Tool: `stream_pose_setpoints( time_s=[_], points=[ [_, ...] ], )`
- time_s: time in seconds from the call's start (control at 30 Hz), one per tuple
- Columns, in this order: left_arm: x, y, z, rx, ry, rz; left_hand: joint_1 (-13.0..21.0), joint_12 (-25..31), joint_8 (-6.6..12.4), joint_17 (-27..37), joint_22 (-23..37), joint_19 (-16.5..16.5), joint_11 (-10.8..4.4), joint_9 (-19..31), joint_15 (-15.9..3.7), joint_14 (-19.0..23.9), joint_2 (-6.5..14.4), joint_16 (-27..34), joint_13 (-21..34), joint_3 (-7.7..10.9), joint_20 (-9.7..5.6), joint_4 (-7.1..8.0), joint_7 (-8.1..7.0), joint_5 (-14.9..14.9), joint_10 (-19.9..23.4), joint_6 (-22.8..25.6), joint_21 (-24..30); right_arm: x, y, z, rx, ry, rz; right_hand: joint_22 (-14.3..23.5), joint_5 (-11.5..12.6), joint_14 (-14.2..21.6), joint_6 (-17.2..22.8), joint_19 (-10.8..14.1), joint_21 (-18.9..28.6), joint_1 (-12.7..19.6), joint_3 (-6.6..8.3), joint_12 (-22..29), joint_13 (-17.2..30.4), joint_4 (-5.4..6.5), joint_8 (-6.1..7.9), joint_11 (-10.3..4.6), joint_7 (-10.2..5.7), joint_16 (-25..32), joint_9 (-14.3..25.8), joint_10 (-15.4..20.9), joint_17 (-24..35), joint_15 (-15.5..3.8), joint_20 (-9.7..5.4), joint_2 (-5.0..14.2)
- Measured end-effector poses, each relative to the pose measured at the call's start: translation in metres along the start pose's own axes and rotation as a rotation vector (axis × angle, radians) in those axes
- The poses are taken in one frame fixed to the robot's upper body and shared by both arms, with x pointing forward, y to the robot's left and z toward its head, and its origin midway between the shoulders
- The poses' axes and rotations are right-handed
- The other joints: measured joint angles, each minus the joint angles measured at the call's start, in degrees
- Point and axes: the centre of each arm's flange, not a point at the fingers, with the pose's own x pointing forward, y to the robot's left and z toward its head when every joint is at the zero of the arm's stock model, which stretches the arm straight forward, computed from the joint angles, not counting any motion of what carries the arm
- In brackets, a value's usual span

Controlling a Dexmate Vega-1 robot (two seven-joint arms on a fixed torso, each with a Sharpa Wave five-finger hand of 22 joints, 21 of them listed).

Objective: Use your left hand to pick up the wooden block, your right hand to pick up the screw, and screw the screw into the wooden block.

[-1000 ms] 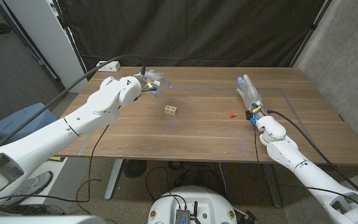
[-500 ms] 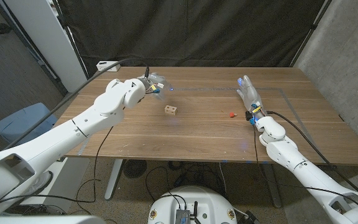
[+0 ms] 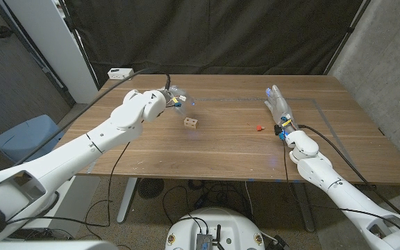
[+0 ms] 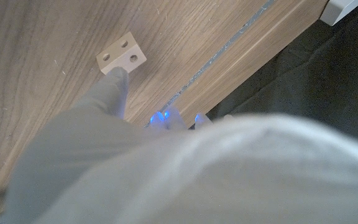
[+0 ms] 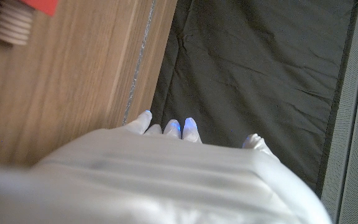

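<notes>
The left hand moves down towards a block; the right hand waits near a screw.

From the head view, the left hand (image 3: 175, 98) hangs over the table (image 3: 221, 153), up and left of the block (image 3: 192, 123), holding nothing; how wide its fingers are I cannot tell. The right hand (image 3: 277, 104) stands beside the red screw (image 3: 258, 128), fingers straight, holding nothing. Block and screw lie apart on the table. From the left wrist, one finger (image 4: 114, 87) points at the block (image 4: 121, 58). From the right wrist, the screw (image 5: 18, 18) lies on the wood.
</notes>
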Motion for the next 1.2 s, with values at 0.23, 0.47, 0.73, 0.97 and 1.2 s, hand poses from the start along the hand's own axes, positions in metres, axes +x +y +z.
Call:
stream_pose_setpoints(
  time_s=[0.23, 0.47, 0.73, 0.97, 1.2],
  points=[
    [0.002, -0.005, 0.003, 0.012, 0.009, -0.008, 0.00, 0.00, 0.00, 0.00, 0.00, 0.00, 0.00, 0.00, 0.22, 0.22, 0.00, 0.00, 0.00, -0.28, 0.00, 0.20, 0.00, 0.00, 0.00, 0.00, 0.00, 0.001, -0.001, -0.003, 0.004, 0.006, -0.006, 0.00, 0.00, 0.00, 0.00, 0.00, 0.00, 0.00, 0.00, 0.00, 0.00, 0.00, 0.00, 0.00, 0.00, 0.00, 0.00, 0.00, 0.00, 0.00, 0.00, 0.00],
    [0.005, -0.014, 0.008, 0.015, 0.026, -0.001, 0.00, 0.00, 0.00, -0.01, 0.00, 0.00, 0.22, 0.00, 0.36, 0.82, 0.00, 0.00, 0.11, -0.90, 0.00, 0.39, 0.23, 0.00, 0.22, 0.24, 0.00, 0.001, -0.001, -0.005, 0.007, 0.009, -0.011, 0.00, 0.00, 0.00, 0.00, 0.00, 0.00, 0.00, 0.00, 0.00, 0.00, 0.00, 0.00, 0.00, 0.00, 0.00, 0.00, 0.00, 0.00, 0.00, 0.00, 0.00],
    [0.007, -0.023, 0.011, 0.013, 0.037, 0.022, 0.22, 0.24, 0.01, -0.01, 0.00, 0.31, 0.51, 0.00, -0.11, 2.15, 0.23, 0.26, 0.26, -1.43, 0.30, 0.48, 0.54, 0.00, 1.15, 0.74, 0.00, 0.001, -0.002, -0.007, 0.011, 0.014, -0.013, 0.00, 0.00, 0.00, 0.00, 0.00, 0.00, 0.01, 0.00, 0.00, 0.00, 0.00, 0.00, -0.01, 0.00, 0.00, 0.00, 0.00, 0.01, 0.00, 0.00, 0.00],
    [0.009, -0.032, 0.015, 0.008, 0.040, 0.022, 0.22, 0.38, 0.03, -0.01, 0.00, 0.84, 0.51, 0.00, 0.18, 2.44, 0.23, 0.25, 0.26, -1.65, 0.22, 0.25, 0.60, 0.00, 1.15, 1.08, 0.00, 0.001, -0.002, -0.008, 0.013, 0.016, -0.013, 0.00, 0.00, 0.00, 0.00, 0.00, 0.00, 0.01, 0.00, 0.00, 0.00, 0.00, 0.00, -0.01, 0.00, 0.00, 0.00, 0.00, 0.01, 0.00, 0.00, 0.00],
    [0.011, -0.041, 0.018, 0.004, 0.037, 0.005, 0.53, 0.39, 0.03, -0.02, 0.00, 1.28, 0.36, 0.00, -0.12, 2.75, 0.54, 0.25, 0.26, -1.82, 0.18, 0.43, 0.60, 0.00, 1.30, 1.08, 0.00, 0.001, -0.002, -0.008, 0.014, 0.020, -0.014, 0.00, 0.00, 0.01, 0.00, 0.00, 0.00, 0.01, 0.00, 0.00, 0.01, 0.00, 0.00, -0.01, 0.00, 0.00, 0.00, 0.00, 0.01, 0.00, 0.00, 0.00]
  ],
)
